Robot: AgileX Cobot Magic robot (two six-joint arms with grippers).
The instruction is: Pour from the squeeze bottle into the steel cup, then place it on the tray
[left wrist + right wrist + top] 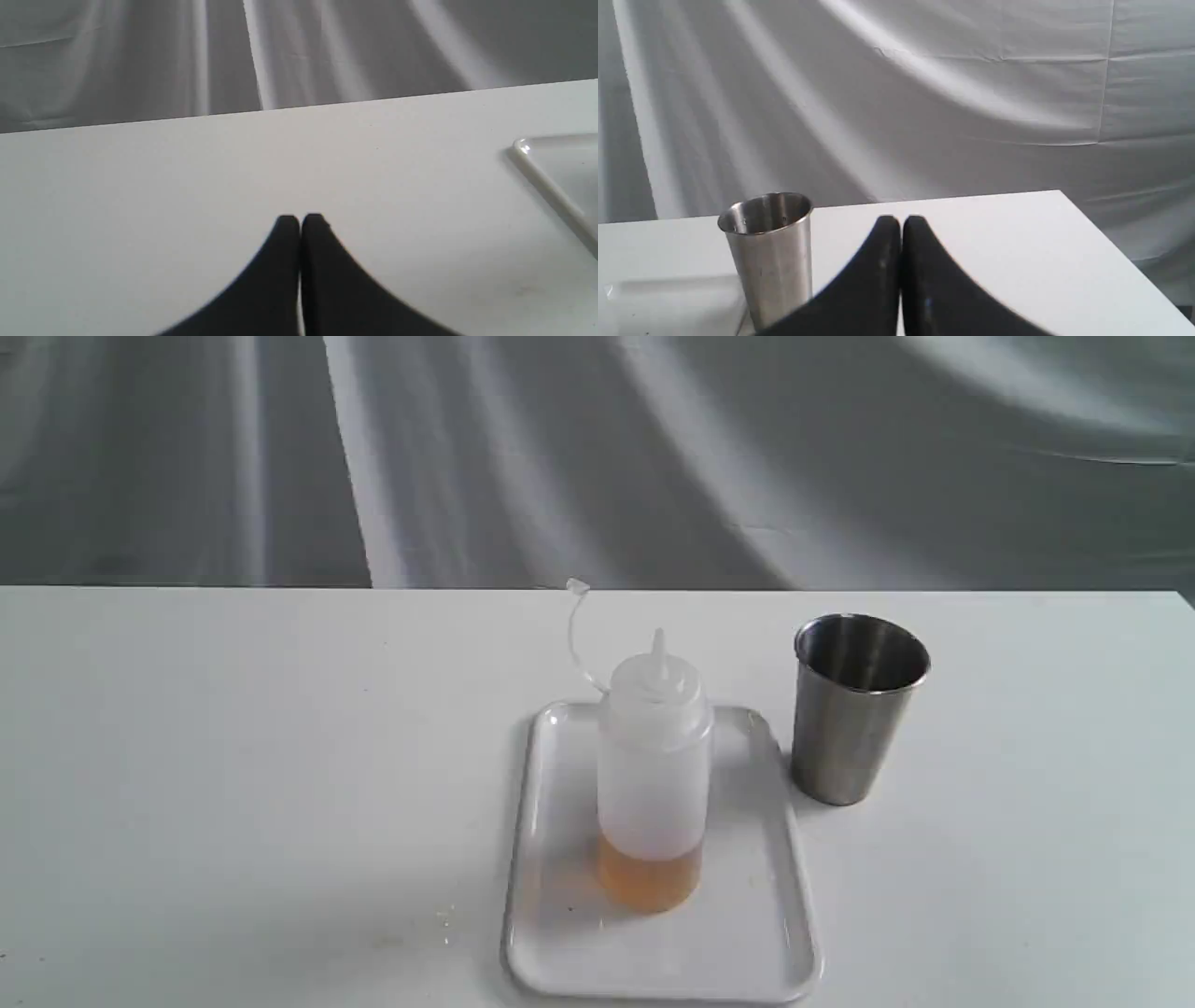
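Steel cup [770, 261] stands well away from the closed, empty right pincer [901, 218]; left pincer [300, 217] likewise closed, empty.

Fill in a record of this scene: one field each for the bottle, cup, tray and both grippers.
bottle: upright on the tray, amber liquid low inside, nozzle uncapped
cup: upright on the table, right of the tray
tray: flat on the table, holds only the bottle
left gripper: shut, empty
right gripper: shut, empty
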